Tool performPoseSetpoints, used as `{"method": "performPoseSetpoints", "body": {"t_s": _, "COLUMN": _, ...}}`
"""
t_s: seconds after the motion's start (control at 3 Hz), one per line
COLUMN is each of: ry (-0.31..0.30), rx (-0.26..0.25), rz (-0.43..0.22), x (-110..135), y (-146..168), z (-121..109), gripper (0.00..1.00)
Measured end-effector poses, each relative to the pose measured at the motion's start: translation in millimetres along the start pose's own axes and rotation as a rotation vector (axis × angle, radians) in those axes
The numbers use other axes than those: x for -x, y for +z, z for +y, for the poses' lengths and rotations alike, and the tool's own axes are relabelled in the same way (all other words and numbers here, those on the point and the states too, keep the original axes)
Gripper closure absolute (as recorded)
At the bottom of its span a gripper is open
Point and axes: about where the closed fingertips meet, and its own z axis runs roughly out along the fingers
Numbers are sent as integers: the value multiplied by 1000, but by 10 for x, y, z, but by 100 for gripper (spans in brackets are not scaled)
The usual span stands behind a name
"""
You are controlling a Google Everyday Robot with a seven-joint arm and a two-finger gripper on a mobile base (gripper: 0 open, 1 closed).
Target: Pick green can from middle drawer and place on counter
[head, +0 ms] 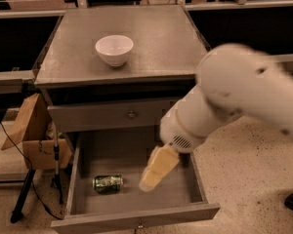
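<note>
1. One can (108, 183) in view: green, shiny, lying on its side on the floor of the open drawer (118, 150). It sits in the front-left part, near the left wall and not touching it.
2. Drawer is pulled well out from the cabinet. Its grey floor is bare around the can.
3. Hand (149, 181) hangs over the drawer, right of the can and apart from it, with nothing in it. It slants down and to the left, tip toward the drawer floor. Whether it is open or closed: cannot tell. Its height above the floor: cannot tell.
4. Arm (234, 96), white and bulky, comes in from the right edge, covering the cabinet's right front corner and part of the drawer's right side.
5. Tabletop (156, 38) is grey and slightly glossy. A white bowl (114, 49) stands upright on its left half, toward the front.
6. Upper drawer (102, 117) is shut, with a round knob (131, 114) at its centre.
7. Left of the cabinet: a cardboard box (31, 133) with one flap up, with a thin stand (55, 155) just beside it.
</note>
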Motion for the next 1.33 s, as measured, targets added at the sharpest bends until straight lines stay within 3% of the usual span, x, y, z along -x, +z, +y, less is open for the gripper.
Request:
{"method": "performPoseSetpoints", "body": {"t_s": 0.33, "ry": 14, "rx": 25, "rz": -1, "x": -80, "y": 398, "z": 124, "gripper": 0}}
{"method": "performPoseSetpoints", "body": {"t_s": 0.67, "ry": 15, "rx": 23, "rz": -2, "x": -77, "y": 394, "z": 123, "gripper": 0}}
{"method": "performPoseSetpoints", "body": {"t_s": 1.0, "ry": 21, "rx": 46, "rz": -42, "x": -66, "y": 725, "z": 118, "gripper": 0}}
{"method": "performPoseSetpoints", "body": {"t_s": 1.33, "ry": -13, "rx": 139, "rz": -123, "x": -100, "y": 1589, "z": 258, "gripper": 0}}
